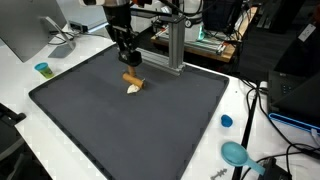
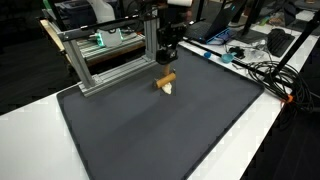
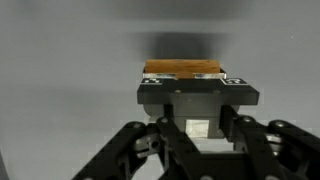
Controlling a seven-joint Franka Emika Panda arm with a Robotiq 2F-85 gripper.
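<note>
A small brown wooden piece [image 1: 134, 84] [image 2: 167, 82], with a separate cream lump beneath it, sits low over the dark mat [image 1: 110, 130] [image 2: 150, 135], towards its far side in both exterior views. My gripper [image 1: 131, 66] [image 2: 166, 64] stands straight above the piece, pointing down, with its jaws closed on the top of it. In the wrist view the brown piece [image 3: 182, 68] juts out past the pads. Whether the piece rests on the mat or hangs just above it I cannot tell.
An aluminium frame [image 1: 168, 45] [image 2: 100, 62] stands right behind the gripper at the mat's far edge. A blue cap [image 1: 226, 121], a teal object [image 1: 236, 153] and cables [image 1: 262, 105] lie on the white table beside the mat. A teal cup [image 1: 42, 69] stands on the opposite side.
</note>
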